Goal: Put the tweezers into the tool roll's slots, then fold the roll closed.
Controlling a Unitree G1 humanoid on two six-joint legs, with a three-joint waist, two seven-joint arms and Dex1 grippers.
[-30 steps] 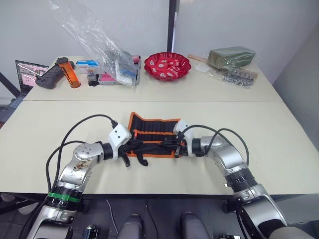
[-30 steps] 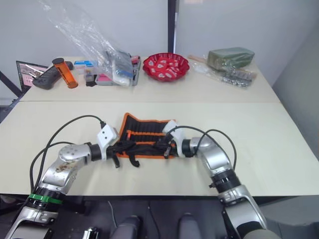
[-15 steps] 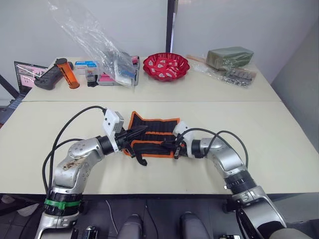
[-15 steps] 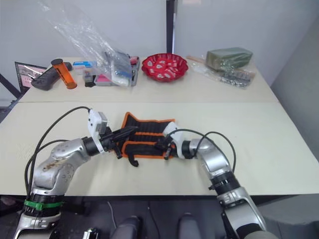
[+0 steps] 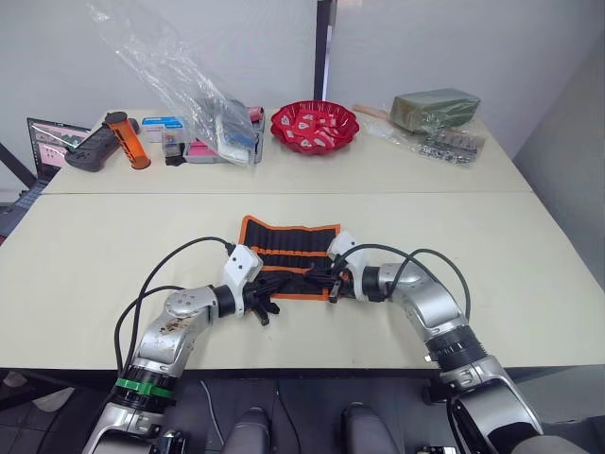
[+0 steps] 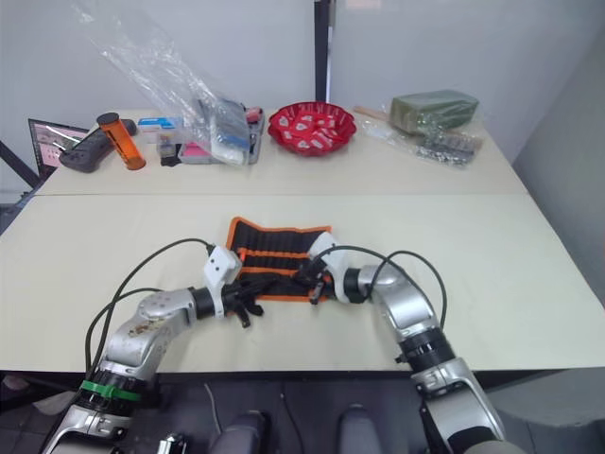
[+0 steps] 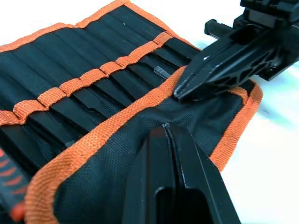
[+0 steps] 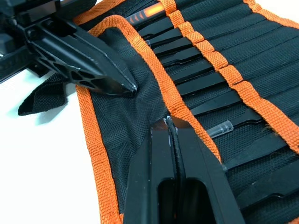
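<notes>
While the tool roll [image 5: 286, 255] lies open mid-worktop [image 5: 529, 255], tweezers [image 8: 205, 77] sit in its slots [image 7: 70, 70]; left claw [image 7: 167, 128] and right claw [image 8: 167, 122], both clenched, pinch its near flap.

The cream table [image 5: 529, 236] carries the tool roll [image 5: 288, 248] under both grippers; well beyond them lie a red bowl [image 5: 315, 125], orange bottle [image 5: 125, 138], plastic bags [image 5: 180, 80] and a green packet [image 5: 437, 106].
</notes>
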